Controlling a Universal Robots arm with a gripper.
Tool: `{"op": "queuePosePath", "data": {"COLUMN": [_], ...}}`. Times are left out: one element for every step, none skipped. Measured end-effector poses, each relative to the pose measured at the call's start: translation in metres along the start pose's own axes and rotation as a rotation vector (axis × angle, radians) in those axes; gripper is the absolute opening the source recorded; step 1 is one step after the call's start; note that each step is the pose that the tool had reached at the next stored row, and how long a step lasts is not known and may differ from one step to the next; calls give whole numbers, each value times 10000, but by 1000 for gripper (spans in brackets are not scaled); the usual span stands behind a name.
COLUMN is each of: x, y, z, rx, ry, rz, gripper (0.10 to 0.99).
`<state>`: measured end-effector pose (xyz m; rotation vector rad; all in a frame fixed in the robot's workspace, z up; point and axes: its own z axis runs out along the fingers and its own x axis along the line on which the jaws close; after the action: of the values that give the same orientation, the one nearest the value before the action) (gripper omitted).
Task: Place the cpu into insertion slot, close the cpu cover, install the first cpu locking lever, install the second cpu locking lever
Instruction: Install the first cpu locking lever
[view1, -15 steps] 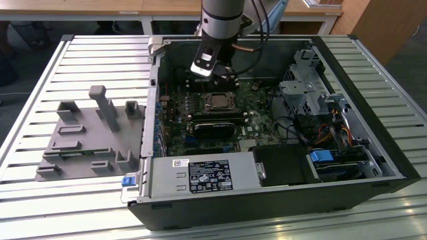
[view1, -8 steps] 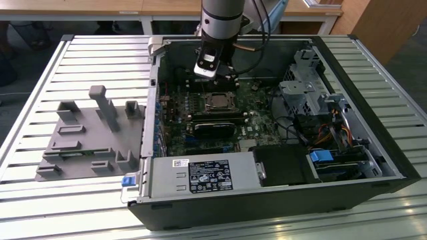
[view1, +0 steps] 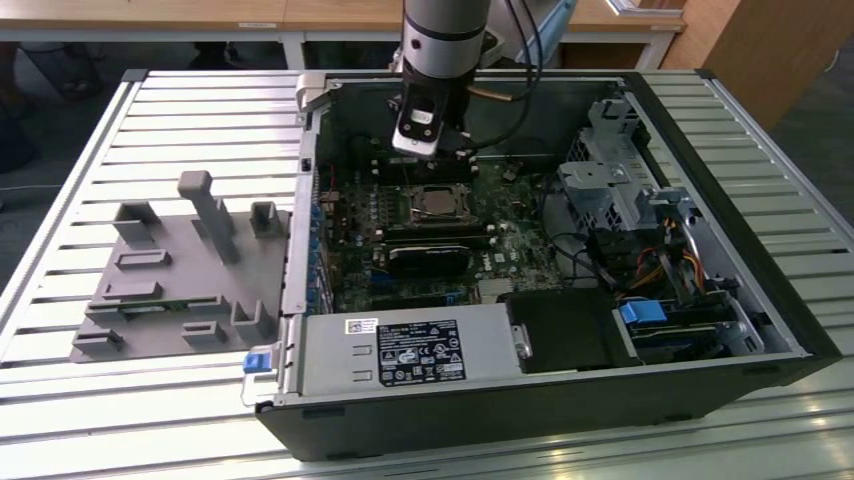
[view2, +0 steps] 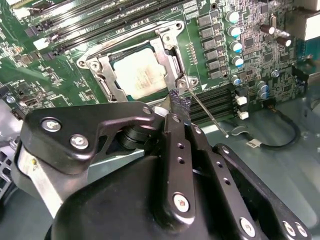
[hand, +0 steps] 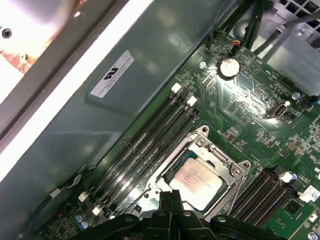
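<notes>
The cpu (view2: 141, 72) lies under the lowered cpu cover (view2: 169, 50); gripper (view2: 179, 100) (closed, empty) noses just beside the locking lever (view2: 208, 112), which likely wants a slow, square push.

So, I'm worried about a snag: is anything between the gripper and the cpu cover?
Nothing visible. In the second wrist view the gripper has its tips right at a corner of the cpu cover, which frames the cpu. A thin metal rod runs just beside the tips.
</notes>
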<state>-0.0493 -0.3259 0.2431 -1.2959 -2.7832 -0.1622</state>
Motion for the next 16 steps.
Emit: {"op": "queuePosePath", "data": {"x": [0,0,0,0,0,0,0,0,0,0,0,0,0,0,0,0], "y": [0,0,0,0,0,1,0,0,0,0,0,0,0,0,0,0], "z": [0,0,0,0,0,1,1,0,1,1,1,1,1,1,1,1], "rx": [7,13,22,32,45,63,81,102,120,139,158,179,198,217,235,253], "ry": [4,9,14,21,30,41,53,65,78,89,101,114,127,139,151,162], "rz": [-64,-132,-209,-303,-433,-601,-779,-961,-1140,-1312,-1498,-1686,-1870,-2042,-2221,-2391], "gripper": [106,106,106,106,106,106,106,106,106,106,106,106,106,106,106,106]}}
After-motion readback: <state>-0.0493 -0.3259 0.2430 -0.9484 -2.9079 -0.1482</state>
